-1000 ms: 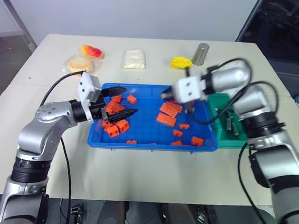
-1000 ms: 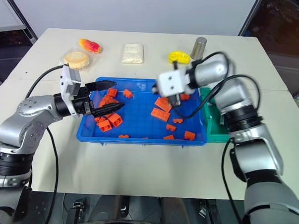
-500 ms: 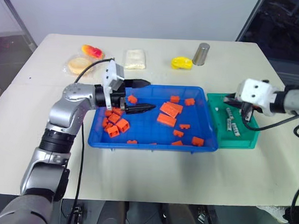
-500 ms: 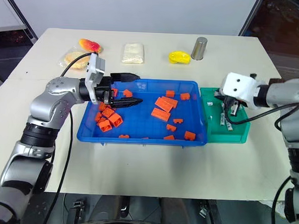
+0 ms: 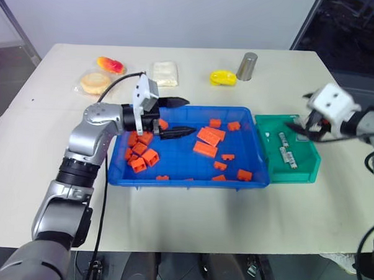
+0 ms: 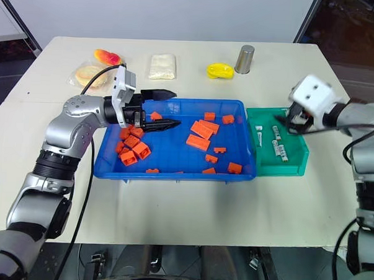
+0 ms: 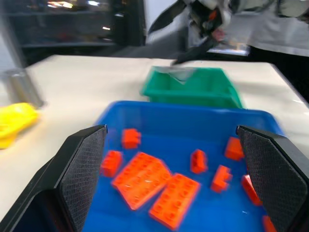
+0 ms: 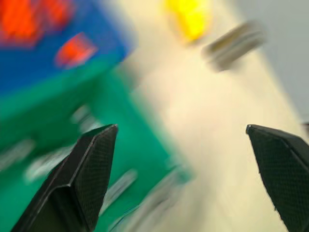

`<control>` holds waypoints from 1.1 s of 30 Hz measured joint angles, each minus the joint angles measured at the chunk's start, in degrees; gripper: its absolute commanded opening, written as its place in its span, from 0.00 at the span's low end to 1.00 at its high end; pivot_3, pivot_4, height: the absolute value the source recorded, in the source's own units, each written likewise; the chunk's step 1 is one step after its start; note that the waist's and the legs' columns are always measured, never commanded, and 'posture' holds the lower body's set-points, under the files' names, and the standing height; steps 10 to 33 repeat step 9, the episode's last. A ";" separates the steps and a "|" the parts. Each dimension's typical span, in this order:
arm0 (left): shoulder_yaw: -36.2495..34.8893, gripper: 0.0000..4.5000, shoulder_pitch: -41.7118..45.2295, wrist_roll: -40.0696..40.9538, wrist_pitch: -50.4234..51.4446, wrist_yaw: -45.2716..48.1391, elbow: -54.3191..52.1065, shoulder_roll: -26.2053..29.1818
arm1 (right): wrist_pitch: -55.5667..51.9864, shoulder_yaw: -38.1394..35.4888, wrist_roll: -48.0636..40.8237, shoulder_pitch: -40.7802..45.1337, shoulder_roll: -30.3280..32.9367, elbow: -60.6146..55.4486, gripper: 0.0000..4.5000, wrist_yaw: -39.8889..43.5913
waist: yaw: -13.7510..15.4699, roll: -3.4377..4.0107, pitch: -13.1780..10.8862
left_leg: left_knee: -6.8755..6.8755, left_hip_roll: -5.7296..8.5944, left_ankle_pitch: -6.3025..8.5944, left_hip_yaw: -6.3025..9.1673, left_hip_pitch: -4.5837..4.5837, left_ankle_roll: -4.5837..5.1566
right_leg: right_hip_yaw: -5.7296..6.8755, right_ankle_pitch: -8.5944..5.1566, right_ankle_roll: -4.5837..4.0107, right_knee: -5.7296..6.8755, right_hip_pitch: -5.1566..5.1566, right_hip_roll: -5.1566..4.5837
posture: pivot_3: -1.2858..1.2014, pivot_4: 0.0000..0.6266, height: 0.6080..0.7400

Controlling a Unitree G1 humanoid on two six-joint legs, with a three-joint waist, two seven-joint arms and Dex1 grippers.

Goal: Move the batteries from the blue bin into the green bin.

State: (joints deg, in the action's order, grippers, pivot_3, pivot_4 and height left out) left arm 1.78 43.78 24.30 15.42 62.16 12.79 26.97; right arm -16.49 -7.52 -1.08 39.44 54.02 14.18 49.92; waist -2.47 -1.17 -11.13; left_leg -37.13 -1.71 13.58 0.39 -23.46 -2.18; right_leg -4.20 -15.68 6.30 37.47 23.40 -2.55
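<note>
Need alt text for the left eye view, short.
Left gripper hovers open over a blue bin of orange bricks; right gripper is open at the far side of the green bin, where batteries lie.

Orange bricks (image 5: 209,141) — grey cup (image 5: 246,66).

The blue bin (image 5: 188,180), a wide shallow bright-blue tray with a raised rim, sits level at the middle of the counter. Touching its side at 3 o'clock stands the green bin (image 5: 311,172), a smaller, deeper teal-green box, also level. On its floor lie the batteries (image 5: 286,149), thin silver-white cylinders with dark markings, flat and roughly lengthwise, close together.
</note>
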 measured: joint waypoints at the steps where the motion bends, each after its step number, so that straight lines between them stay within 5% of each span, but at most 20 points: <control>1: -1.89 1.00 0.00 -0.25 -0.76 -2.16 0.71 0.74 | 0.07 -1.78 -0.43 1.70 0.14 2.56 0.99 -1.50 | 0.04 0.00 0.00 | 0.02 0.00 0.00 0.00 0.00 0.00 | 0.01 0.00 0.00 -0.01 0.00 0.00 | 0.52 0.24 1.00; 9: -14.95 1.00 -3.66 0.22 0.10 -11.44 0.24 8.77 | 4.38 -6.22 -1.55 4.14 2.15 20.66 0.99 -7.11 | 0.04 0.01 -0.01 | 0.09 0.03 0.04 -0.08 -0.06 0.06 | 0.00 0.00 0.00 -0.18 -0.01 -0.09 | 0.52 0.24 1.00; 33: -14.95 1.00 -3.66 0.22 0.10 -11.44 0.24 8.77 | 4.38 -6.22 -1.55 4.14 2.15 20.66 0.99 -7.11 | 0.04 0.01 -0.01 | 0.09 0.03 0.04 -0.08 -0.06 0.06 | 0.00 0.00 0.00 -0.18 -0.01 -0.09 | 0.52 0.24 1.00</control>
